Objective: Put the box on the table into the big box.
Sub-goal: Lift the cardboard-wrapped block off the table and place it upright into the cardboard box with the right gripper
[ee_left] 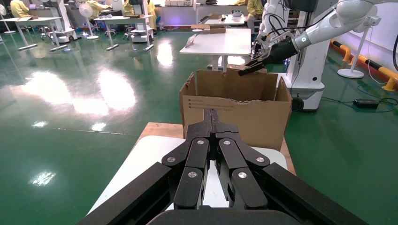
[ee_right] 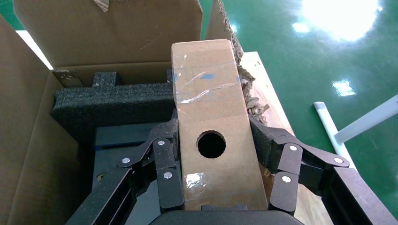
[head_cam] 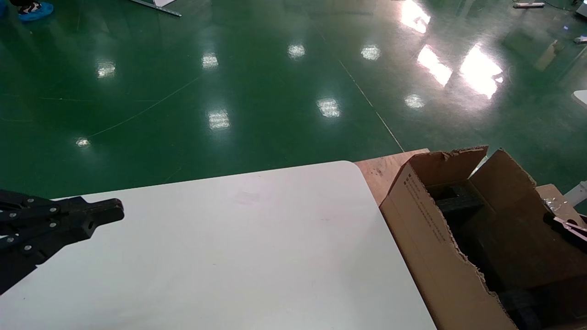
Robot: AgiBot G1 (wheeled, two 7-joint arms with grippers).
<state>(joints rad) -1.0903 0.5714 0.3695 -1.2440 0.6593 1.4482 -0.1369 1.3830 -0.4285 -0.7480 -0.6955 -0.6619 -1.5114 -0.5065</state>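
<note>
The small brown box [ee_right: 211, 93], taped and with a round hole, is held between the pads of my right gripper [ee_right: 213, 127], which is shut on its two sides. It hangs over the open big box [head_cam: 426, 238], near the wall farthest from the table, above black foam [ee_right: 108, 101]. In the head view the taped top and a broad side of the box [head_cam: 556, 201] and the right gripper [head_cam: 568, 228] show at the right edge. My left gripper [head_cam: 107, 214] hovers shut and empty over the left part of the white table [head_cam: 252, 256]; its wrist view shows its closed tips [ee_left: 213, 117] pointing at the big box [ee_left: 234, 115].
The big box stands on a wooden board [head_cam: 380, 172] right against the table's right edge, its ragged flaps standing up. Shiny green floor [head_cam: 275, 91] lies beyond. Other tables and a white robot base [ee_left: 305, 79] stand past the carton.
</note>
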